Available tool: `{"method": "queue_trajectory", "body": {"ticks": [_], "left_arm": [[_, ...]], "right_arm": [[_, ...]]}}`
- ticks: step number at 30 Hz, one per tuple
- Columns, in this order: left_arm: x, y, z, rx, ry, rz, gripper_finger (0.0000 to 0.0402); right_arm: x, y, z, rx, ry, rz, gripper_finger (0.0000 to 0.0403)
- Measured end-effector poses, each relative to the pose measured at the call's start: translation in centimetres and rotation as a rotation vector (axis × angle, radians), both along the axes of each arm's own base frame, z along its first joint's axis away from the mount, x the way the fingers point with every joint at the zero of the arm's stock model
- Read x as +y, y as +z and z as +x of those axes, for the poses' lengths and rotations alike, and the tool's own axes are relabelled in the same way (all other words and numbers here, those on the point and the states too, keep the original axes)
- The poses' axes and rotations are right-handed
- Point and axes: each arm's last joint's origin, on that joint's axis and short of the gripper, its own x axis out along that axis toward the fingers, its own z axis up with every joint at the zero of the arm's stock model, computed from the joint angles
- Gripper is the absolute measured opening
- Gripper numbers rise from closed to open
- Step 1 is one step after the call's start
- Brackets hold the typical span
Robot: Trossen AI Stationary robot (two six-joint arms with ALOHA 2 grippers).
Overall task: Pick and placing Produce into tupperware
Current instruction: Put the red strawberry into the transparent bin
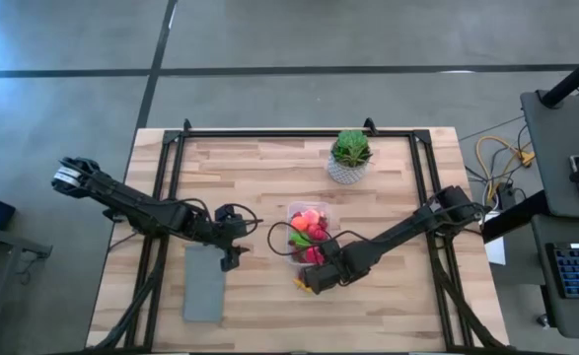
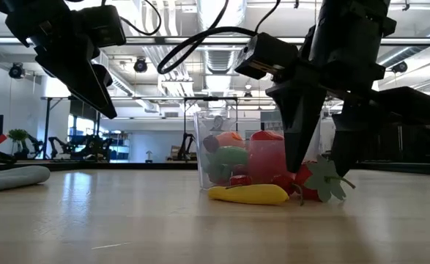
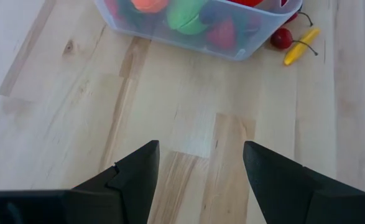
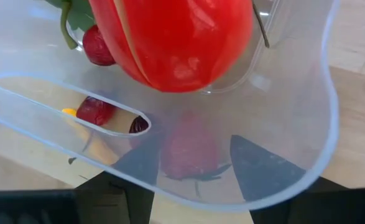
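Note:
The clear tupperware (image 1: 295,211) (image 2: 206,150) stands mid-table, filled with red, pink, orange and green produce (image 1: 310,233). A red strawberry (image 4: 189,152) (image 2: 316,185) with green leaves lies on the wood just off the tub's near end. My right gripper (image 1: 315,279) (image 4: 191,168) points down with an open finger on each side of the strawberry, and I see no touch. The tub's clear rim (image 4: 294,155) lies between camera and fingers. A yellow piece (image 2: 247,193) and a cherry (image 3: 280,38) lie beside them. My left gripper (image 1: 233,256) (image 3: 201,168) hangs open over bare wood left of the tub.
A green spiky plant in a white pot (image 1: 350,156) stands at the far side, behind the tub. A flat grey rectangle (image 1: 203,283) lies at the near left, beside my left gripper. Black frame rails (image 1: 171,177) run along the table's left, right and far edges.

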Motion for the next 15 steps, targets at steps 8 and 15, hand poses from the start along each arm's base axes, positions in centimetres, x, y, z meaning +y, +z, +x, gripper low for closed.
{"method": "queue_trajectory", "body": {"ticks": [8,15], "left_arm": [[0.01,0.0,0.0,-0.001,-0.012,0.013,0.0219],[0.0,0.0,0.02,-0.002,-0.012,0.013,0.0219]], "right_arm": [[0.2,-0.01,-0.09,0.016,0.053,0.025,0.0194],[0.21,-0.01,-0.08,0.016,0.067,0.022,0.0194]]}}
